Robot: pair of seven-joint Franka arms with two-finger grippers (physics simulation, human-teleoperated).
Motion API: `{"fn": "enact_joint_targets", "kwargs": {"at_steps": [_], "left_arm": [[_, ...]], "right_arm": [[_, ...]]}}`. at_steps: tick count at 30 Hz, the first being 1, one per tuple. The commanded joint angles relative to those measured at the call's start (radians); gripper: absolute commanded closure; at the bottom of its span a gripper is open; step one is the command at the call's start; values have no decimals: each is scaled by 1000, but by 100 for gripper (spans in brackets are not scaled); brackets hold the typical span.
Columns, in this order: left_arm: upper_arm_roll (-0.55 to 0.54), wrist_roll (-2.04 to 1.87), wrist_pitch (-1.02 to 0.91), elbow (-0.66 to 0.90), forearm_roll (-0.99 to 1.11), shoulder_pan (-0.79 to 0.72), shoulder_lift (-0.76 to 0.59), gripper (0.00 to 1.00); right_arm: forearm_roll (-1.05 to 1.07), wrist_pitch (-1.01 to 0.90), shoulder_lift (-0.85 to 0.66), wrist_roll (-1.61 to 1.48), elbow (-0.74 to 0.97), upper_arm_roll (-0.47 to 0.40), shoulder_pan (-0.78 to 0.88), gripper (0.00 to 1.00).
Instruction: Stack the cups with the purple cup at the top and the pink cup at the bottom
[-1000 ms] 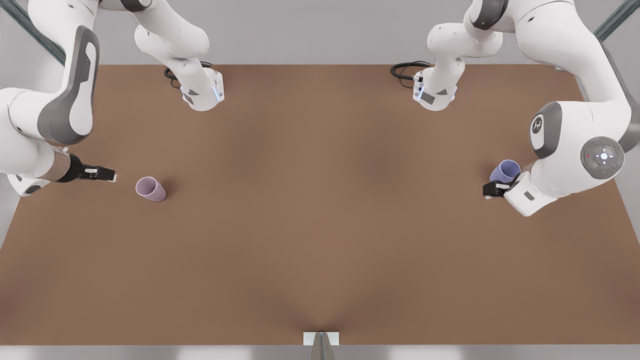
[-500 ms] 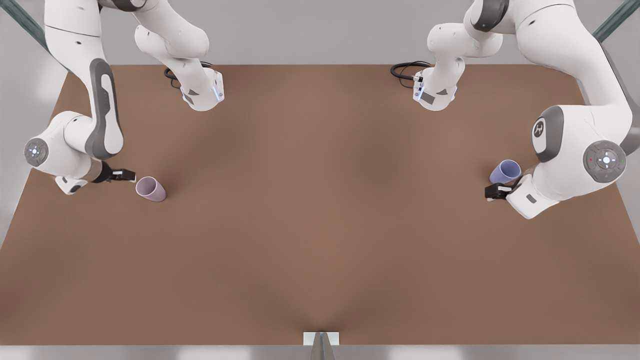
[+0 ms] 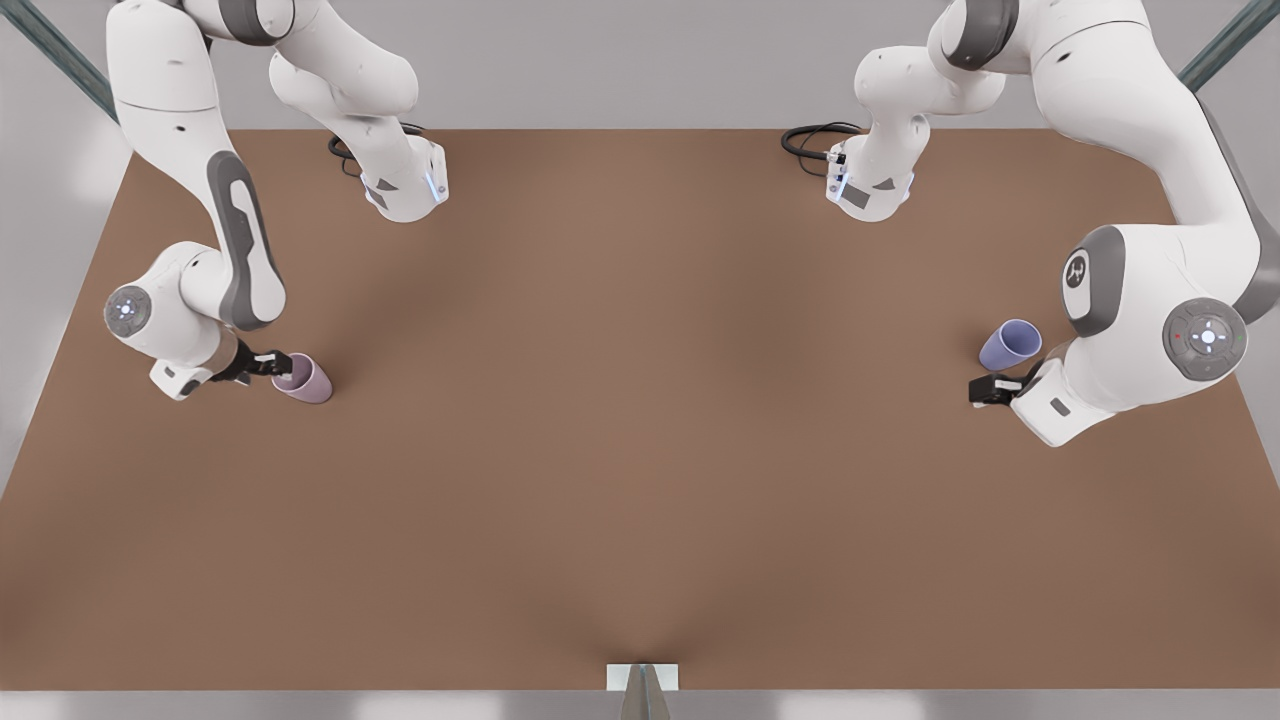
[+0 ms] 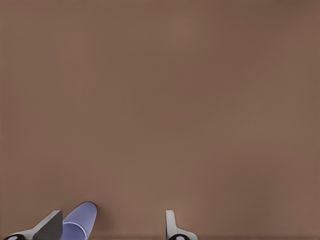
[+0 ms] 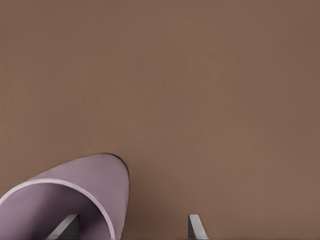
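Right gripper (image 3: 285, 364) has moved in from the front view's left since a sec ago, and now has spread jaws straddling the pink cup's (image 3: 303, 379) rim; grip looks imminent. Left gripper (image 3: 985, 389), jaws apart, sits just beside the purple cup (image 3: 1010, 344) at far right, cups well apart.

text: none legible | labels: none | numbers: none | signs: none

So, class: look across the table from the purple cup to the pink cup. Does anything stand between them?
Nothing visible does. Bare brown table lies between the purple cup and the pink cup. The left gripper is beside the purple cup; the right gripper is at the pink cup's rim.
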Motion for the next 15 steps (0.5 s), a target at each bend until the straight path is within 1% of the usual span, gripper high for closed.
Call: {"fn": "enact_joint_targets", "kwargs": {"at_steps": [1,2,3,5,12,13,14,15], "left_arm": [[0,4,0,0,3,0,1,0],[2,4,0,-1,3,0,4,0],[2,4,0,0,3,0,6,0],[2,4,0,-1,3,0,10,0],[26,4,2,-3,-3,2,20,0],[34,4,6,-3,-5,2,20,0],[34,4,6,-3,-5,2,20,0],[34,4,6,-3,-5,2,20,0]], "right_arm": [[19,43,0,-107,-8,0,-1,18],[19,42,-2,-107,-12,0,-1,27],[21,42,0,-107,-14,0,-1,30],[25,42,3,-107,-15,0,2,47],[53,55,25,-104,-18,1,11,46],[55,55,23,-102,-18,1,11,55],[53,54,23,-104,-18,3,11,69],[53,52,23,-104,-18,3,11,79]]}}
